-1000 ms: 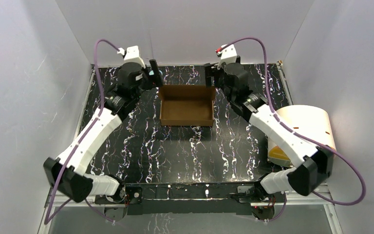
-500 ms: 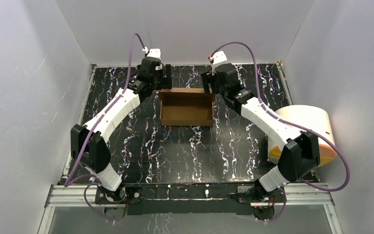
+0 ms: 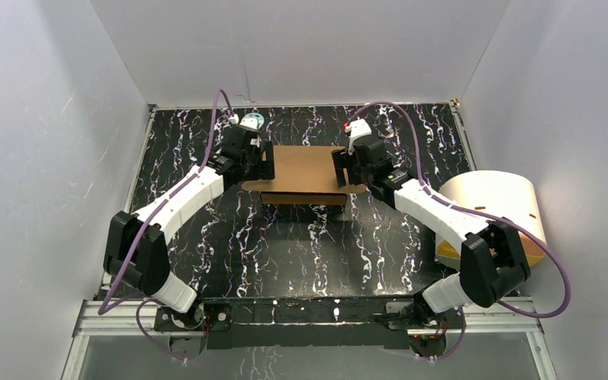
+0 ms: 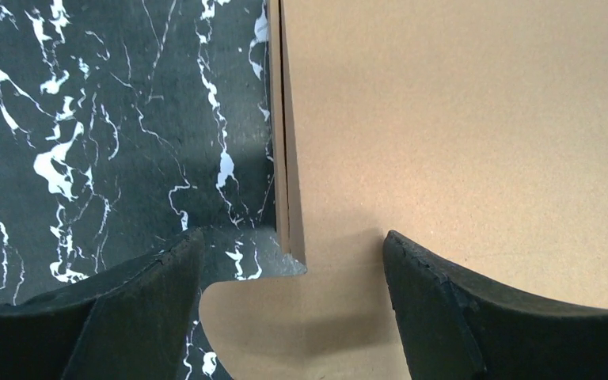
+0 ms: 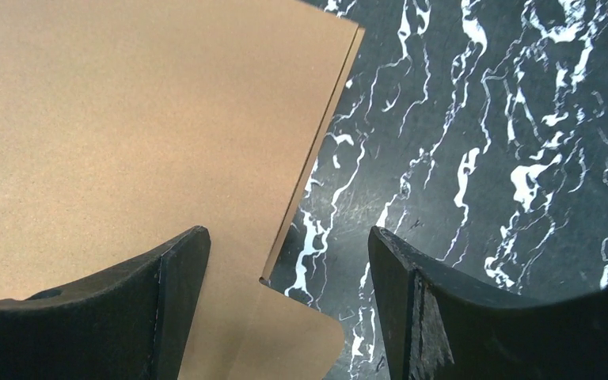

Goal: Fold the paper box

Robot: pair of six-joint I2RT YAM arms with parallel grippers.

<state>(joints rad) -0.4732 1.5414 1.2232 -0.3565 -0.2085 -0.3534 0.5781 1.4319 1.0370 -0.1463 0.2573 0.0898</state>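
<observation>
Corrugated brown card, so the paper box (image 3: 305, 168) should be light, stiff across panels and weak only at the creases. Surface is matte, prob not slippery, but edges will crush if pinched hard. It sits far-centre on the black marbled table (image 3: 301, 245), 12 o'clock from the bases, w/ the lid panel still tilted up over the tray.

Rounded ear tabs (image 4: 285, 340) stick out at the lid's near corners, both sides. Imo best grab pts are a tab or the lid's side edge, not mid-panel.

Left gripper (image 3: 263, 161) is at the box's 9 o'clock edge, right gripper (image 3: 340, 165) at 3 o'clock. Arms reach in roughly symmetric, wrists pitched partway down so the cams look onto the lid. Both jaw pairs are apart, nothing clamped: each straddles the lid's side edge, one finger over card, the other over table. Contact w/ card? Can't tell.

Cream cylinder (image 3: 495, 202) is at the box's 4 o'clock, well apart.
</observation>
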